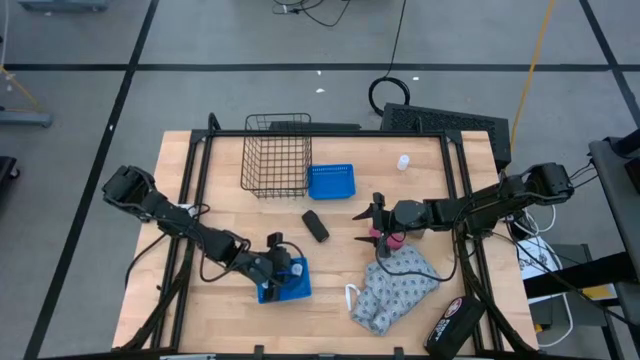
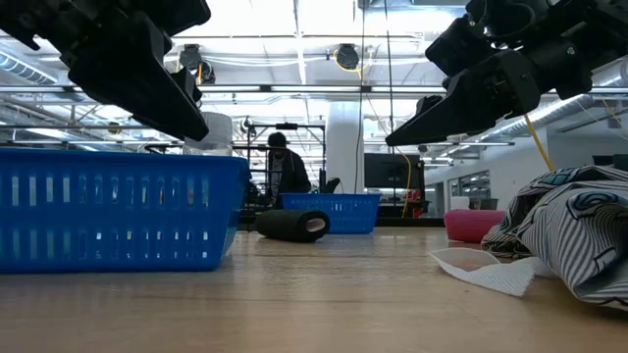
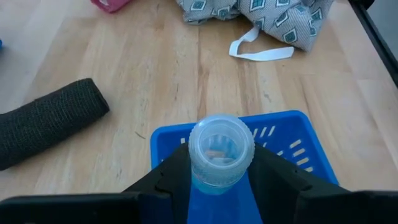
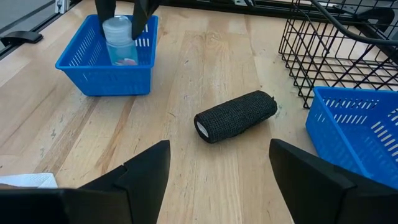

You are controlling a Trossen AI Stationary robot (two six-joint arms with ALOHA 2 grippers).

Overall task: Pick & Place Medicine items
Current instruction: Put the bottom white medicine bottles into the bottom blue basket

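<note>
L gripper (image 3: 221, 177) is clamping 1 white bottle (image 3: 221, 149) over the near blue tray (image 3: 298, 134); R gripper (image 4: 217, 168) is hovering w/ fingers wide by the black roll (image 4: 236, 116).

We see bright even overhead light; ceiling lamps (image 2: 345, 56) glare in low view; soft shadows on table (image 1: 340, 265).

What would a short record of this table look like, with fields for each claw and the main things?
left claw: shut on small clear plastic bottle with a white cap, over the near blue plastic tray
right claw: open, empty, above the table
black fabric roll: lying on the wood between the two trays
second white-capped bottle: standing alone at the table's far side
</note>
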